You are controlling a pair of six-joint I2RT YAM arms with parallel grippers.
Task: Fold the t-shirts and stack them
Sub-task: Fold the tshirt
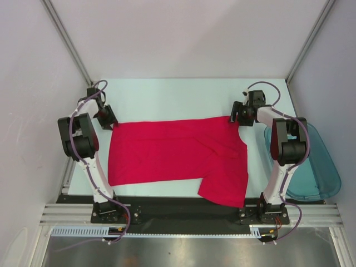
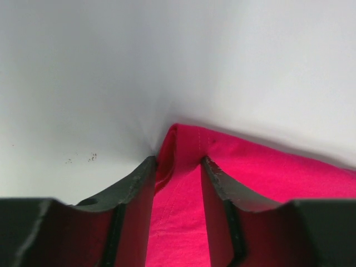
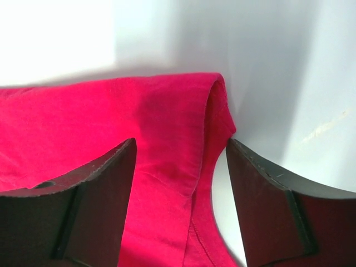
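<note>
Shirt (image 1: 172, 153) spread wide across table (image 1: 178, 92), near-right flap trailing over the front edge, bin (image 1: 325, 178) well off to the right. Left gripper (image 1: 107, 119) at the far-left corner, right gripper (image 1: 235, 115) at the far-right corner. Placed so, probably, to take both far corners together and draw that edge over in a fold. From above only: whole layout, both arms, creases mid-cloth; jaw state not readable there. From the wrists only: jaws apart on both sides, nothing clamped. Left pair straddling a doubled corner, cloth lying between. Right pair wider, rolled hem between, bare table beyond.
</note>
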